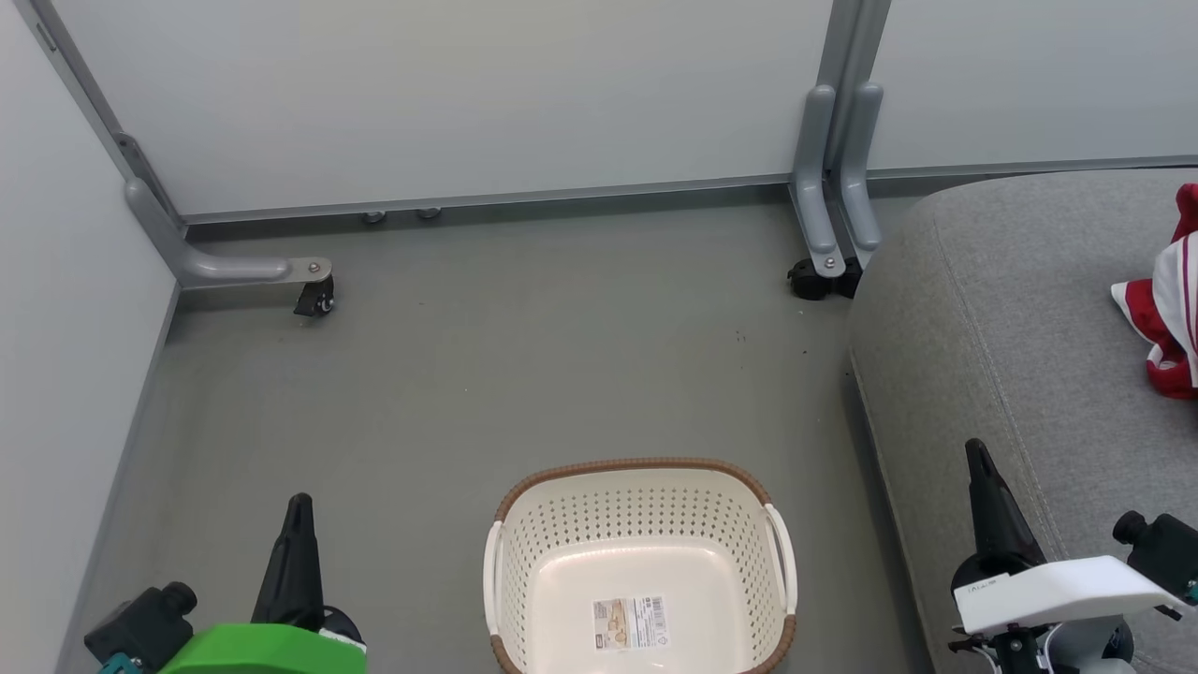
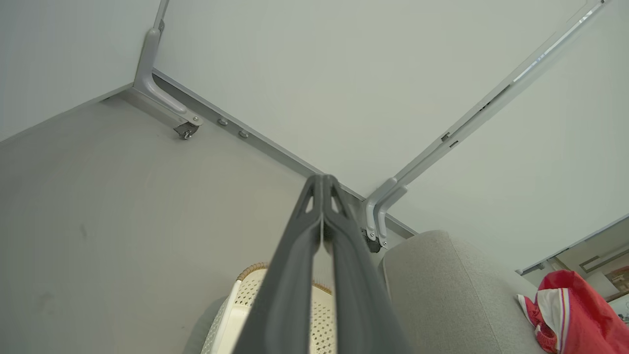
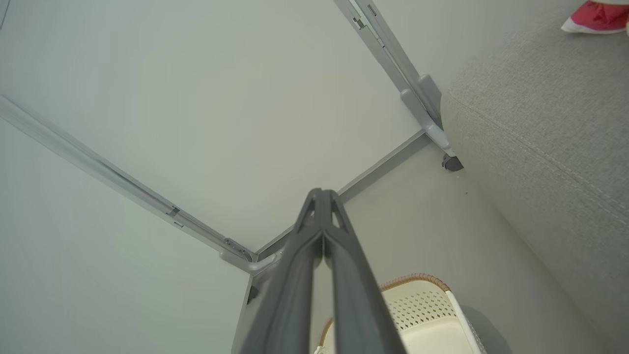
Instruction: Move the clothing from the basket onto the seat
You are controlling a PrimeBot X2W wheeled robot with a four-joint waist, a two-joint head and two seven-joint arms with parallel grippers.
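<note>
- At the lower corners of the head view, our left gripper (image 1: 299, 510) and right gripper (image 1: 976, 459) flank the basket. Each has its two dark fingers pressed together tip to tip, with nothing between them. Both wrist views agree: the finger pairs meet at a point, with only a thin seam below.
- Between them, on the floor (image 1: 524, 356), the basket (image 1: 636, 465) sits upright with its mouth open to us. Its cream bottom is bare apart from the label sticker (image 1: 629, 623), so we judge there is nothing left in it to lift.
- To our right, the seat (image 1: 983, 309) stands just beside the basket, its rounded edge near the right handle. That makes for a short carry, which is likely why the basket sits there.
- On the seat's top, at the right edge of the head view, the clothing (image 1: 1175, 309) lies in a crumpled red-and-white heap, well apart from both grippers. The frame cuts it off, so we cannot tell whether both pieces are in the heap.
- Behind it all, pale partition panels (image 1: 468, 94) on wheeled feet close off the grey floor.
- We read the empty, closed jaws and the arms held low, either side of the basket, as a rest pose. The task looks complete, or nearly so.
</note>
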